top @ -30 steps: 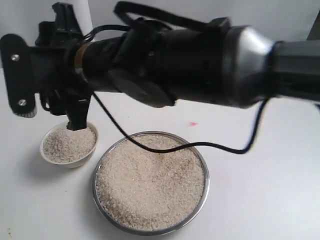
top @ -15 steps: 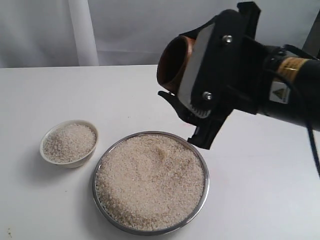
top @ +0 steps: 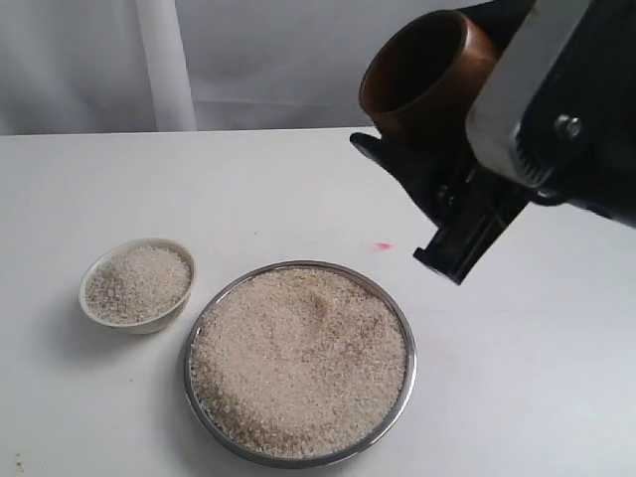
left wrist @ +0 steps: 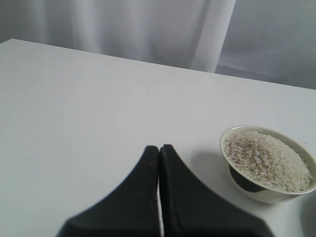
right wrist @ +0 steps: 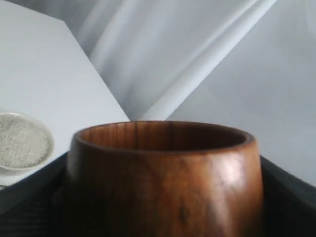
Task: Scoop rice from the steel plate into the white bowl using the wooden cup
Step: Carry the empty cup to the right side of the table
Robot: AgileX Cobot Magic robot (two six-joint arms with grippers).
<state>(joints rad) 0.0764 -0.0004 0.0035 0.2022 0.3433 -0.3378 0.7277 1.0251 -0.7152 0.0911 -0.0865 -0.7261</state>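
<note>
The steel plate [top: 396,310] lies on the white table in front, heaped with rice [top: 298,368]. To its left stands the white bowl [top: 139,323], also full of rice [top: 137,281]. My right gripper [top: 437,129] hangs high above the plate's far right side, shut on the wooden cup [top: 422,75]. The cup is tilted with its dark mouth towards the upper left. In the right wrist view the cup [right wrist: 163,182] fills the space between the jaws, and the white bowl [right wrist: 48,132] shows far off. My left gripper [left wrist: 159,148] is shut and empty above bare table beside the white bowl [left wrist: 261,195].
A small red mark [top: 383,245] sits on the table behind the plate. A white curtain [top: 159,60] hangs along the table's back edge. The right arm's black body fills the upper right of the exterior view.
My right arm, which reached across over the white bowl, has swung back to the right and risen with the cup. The rice heaps look the same.
</note>
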